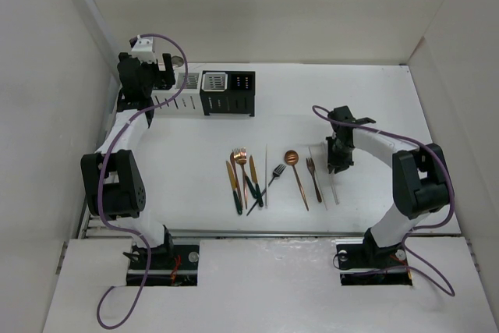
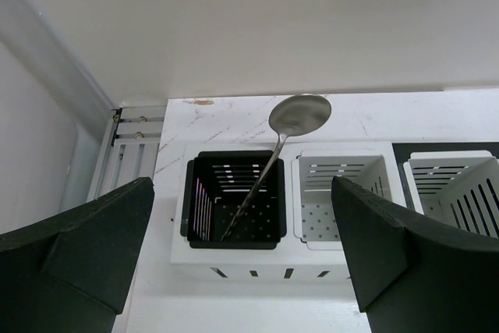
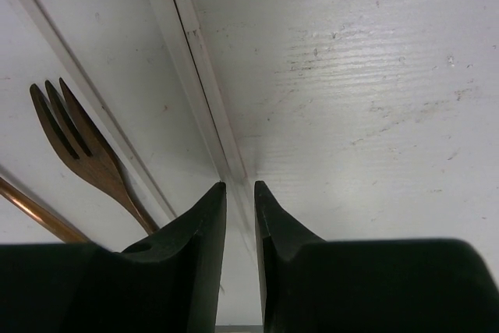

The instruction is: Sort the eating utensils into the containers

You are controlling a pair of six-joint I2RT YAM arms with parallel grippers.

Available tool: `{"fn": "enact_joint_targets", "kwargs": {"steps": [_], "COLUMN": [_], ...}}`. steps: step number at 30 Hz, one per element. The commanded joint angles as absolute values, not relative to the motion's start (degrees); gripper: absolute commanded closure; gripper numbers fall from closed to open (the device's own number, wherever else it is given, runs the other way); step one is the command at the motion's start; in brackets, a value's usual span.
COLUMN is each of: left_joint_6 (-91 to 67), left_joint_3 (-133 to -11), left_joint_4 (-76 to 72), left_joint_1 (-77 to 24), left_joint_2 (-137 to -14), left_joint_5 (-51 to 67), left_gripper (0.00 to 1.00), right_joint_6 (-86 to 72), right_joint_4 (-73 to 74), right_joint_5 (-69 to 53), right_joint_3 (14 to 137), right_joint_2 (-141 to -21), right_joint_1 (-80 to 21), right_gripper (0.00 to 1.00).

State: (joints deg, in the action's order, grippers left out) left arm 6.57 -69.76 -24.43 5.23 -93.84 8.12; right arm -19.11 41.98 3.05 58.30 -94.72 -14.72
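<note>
Black fingers (image 3: 195,239) of the right claw (image 3: 239,186) fill the foreground of its wrist view. They are set close together and slightly open over a thin white stick (image 3: 204,83), which lies flat on the tabletop (image 3: 351,76) and runs straight into the narrow gap between them. Just to the stick's left lies a copper fork (image 3: 78,142), tines pointing away from the claw.

At the far edge of the tabletop, the left claw (image 2: 242,189) hangs with its fingers spread wide, directly above the left end of the row of containers (image 1: 226,93). One silver spoon (image 2: 300,113) stands handle-down in the black caddy (image 2: 195,208) there. Its bowl is up and tilted toward the neighbouring white caddy (image 2: 339,163) (slotted walls and dotted floor in plain view).

Seen from above, the remaining eating utensils (image 1: 240,165) lie side by side near the middle of the tabletop, among them a copper spoon (image 1: 291,157) and a dark fork (image 1: 277,170).
</note>
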Motion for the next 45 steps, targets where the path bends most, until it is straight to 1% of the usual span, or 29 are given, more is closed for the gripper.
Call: {"fn": "enact_joint_targets", "kwargs": {"steps": [1, 7, 11, 23, 30, 34, 37, 38, 41, 43, 44, 45], "left_joint_6": [6.86, 6.86, 6.86, 6.86, 6.86, 6.86, 6.86, 6.86, 7.38, 7.38, 7.38, 7.38], "left_joint_3": [-69.35, -69.35, -69.35, -69.35, -69.35, -68.82, -68.82, -68.82, -68.82, -68.82, -68.82, -68.82], "left_joint_4": [-27.33, -27.33, -27.33, -27.33, -27.33, -27.33, -27.33, -27.33, -27.33, -27.33, -27.33, -27.33], "left_joint_1": [5.19, 5.19, 5.19, 5.19, 5.19, 5.19, 5.19, 5.19, 5.19, 5.19, 5.19, 5.19], "left_joint_2": [-92.29, -91.76, -91.76, -91.76, -91.76, -91.76, -91.76, -91.76, -91.76, -91.76, -91.76, -91.76], "left_joint_5": [7.91, 7.91, 7.91, 7.91, 7.91, 7.91, 7.91, 7.91, 7.91, 7.91, 7.91, 7.91], "left_gripper": [0.04, 0.04, 0.04, 0.04, 0.04, 0.04, 0.04, 0.04, 0.04, 0.04, 0.04, 0.04], "right_joint_6": [-18.54, -18.54, -18.54, -19.07, -18.02, -17.40, -17.40, -17.40, -16.88, -15.74, -15.21, -15.21], "right_joint_4": [42.02, 41.48, 41.48, 40.87, 41.40, 41.40, 40.87, 40.87, 41.40, 41.40, 41.40, 41.40], "right_joint_5": [3.43, 4.30, 4.31, 7.20, 6.50, 6.34, 5.02, 5.01, 4.40, 3.87, 3.87, 3.35], "right_joint_3": [59.51, 58.98, 58.97, 57.91, 58.45, 58.45, 58.45, 58.45, 58.45, 58.45, 59.14, 59.15], "right_joint_2": [-93.08, -92.55, -94.91, -97.11, -93.87, -96.06, -97.56, -98.34, -100.10, -100.99, -101.68, -101.69], "right_joint_1": [-15.29, -15.29, -14.77, -14.24, -13.72, -13.71, -13.71, -14.41, -15.64, -15.64, -15.64, -15.64], "right_gripper": [0.73, 0.73, 0.74, 0.77, 0.78, 0.78, 0.72, 0.69, 0.66, 0.66, 0.69, 0.69]}}
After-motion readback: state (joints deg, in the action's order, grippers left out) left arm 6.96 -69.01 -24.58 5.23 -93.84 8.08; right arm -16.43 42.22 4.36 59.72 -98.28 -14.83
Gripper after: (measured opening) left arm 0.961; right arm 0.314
